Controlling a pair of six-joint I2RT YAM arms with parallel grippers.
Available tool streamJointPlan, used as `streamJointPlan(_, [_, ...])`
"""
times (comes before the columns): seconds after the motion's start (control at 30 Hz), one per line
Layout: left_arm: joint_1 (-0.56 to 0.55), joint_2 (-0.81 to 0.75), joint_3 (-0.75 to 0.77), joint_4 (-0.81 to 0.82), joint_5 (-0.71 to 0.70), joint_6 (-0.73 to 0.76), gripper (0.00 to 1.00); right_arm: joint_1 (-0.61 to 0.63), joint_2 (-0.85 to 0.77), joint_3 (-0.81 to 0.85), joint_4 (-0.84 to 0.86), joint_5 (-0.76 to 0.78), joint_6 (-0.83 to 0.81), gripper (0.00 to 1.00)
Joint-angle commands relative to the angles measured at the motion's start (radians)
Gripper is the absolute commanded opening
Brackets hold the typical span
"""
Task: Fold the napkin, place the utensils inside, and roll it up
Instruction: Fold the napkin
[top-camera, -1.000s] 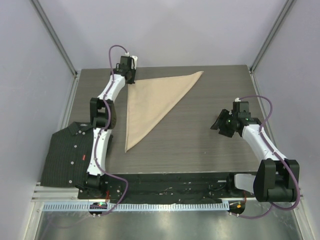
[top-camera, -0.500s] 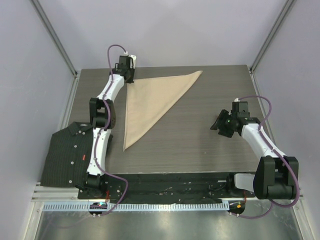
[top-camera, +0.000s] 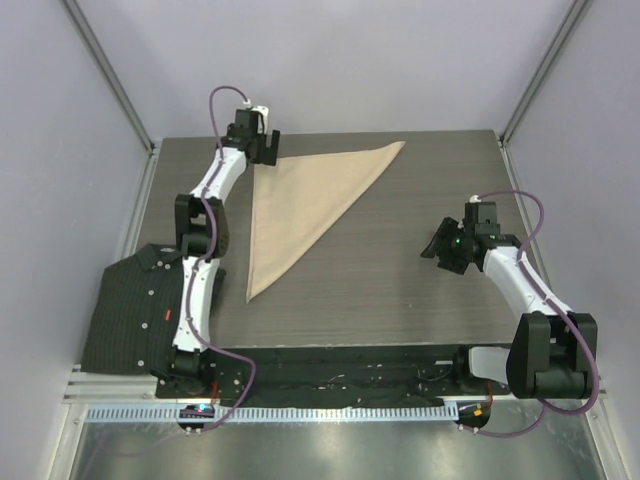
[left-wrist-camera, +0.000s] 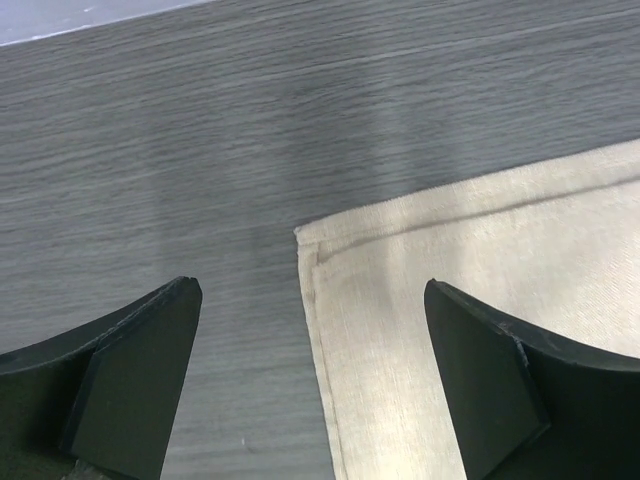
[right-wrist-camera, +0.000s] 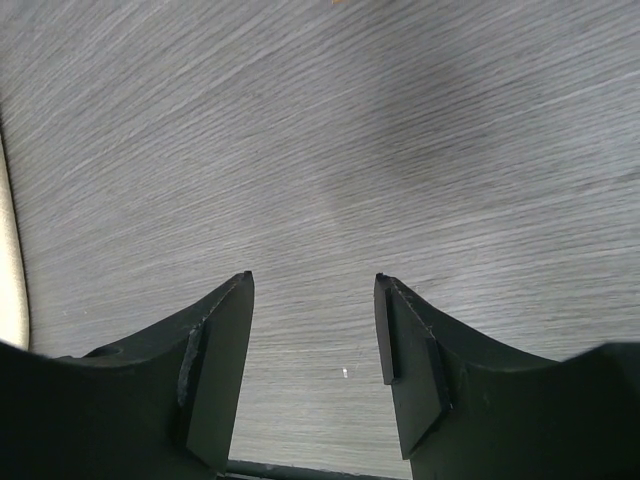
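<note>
as the left gripper (left-wrist-camera: 310, 288) gapes, napkin (top-camera: 302, 204) lies triangular.

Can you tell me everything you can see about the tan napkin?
The napkin is a plain beige cloth, folded into a triangle and lying flat on the dark wood-grain table. One long point reaches toward the far edge, and another points back toward the arms. A stitched hem runs along its edges. Its far-left corner sits between the open fingers of the left gripper, which isn't pinching it. Nothing lies on top of it.
</note>
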Motion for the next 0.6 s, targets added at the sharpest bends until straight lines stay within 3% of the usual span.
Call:
streamJointPlan(0.0, [-0.008, -0.244, -0.056, 0.057, 0.031, -0.039, 1.00, -0.005, -0.011, 0.075, 0.021, 0.044, -0.001, 0.59])
streamJointPlan(0.23, [-0.023, -0.583, -0.363, 0.040, 0.046, -0.149, 1.00, -0.073, 0.030, 0.158, 0.022, 0.084, -0.013, 0.59])
streamJointPlan(0.3, [-0.038, -0.657, -0.490, 0.052, 0.050, -0.193, 1.00, -0.097, 0.033, 0.172, 0.029, 0.094, -0.010, 0.59])
streamJointPlan(0.57, [-0.064, -0.894, -0.756, -0.029, 0.103, -0.322, 1.00, -0.214, 0.064, 0.195, 0.047, 0.084, 0.007, 0.60])
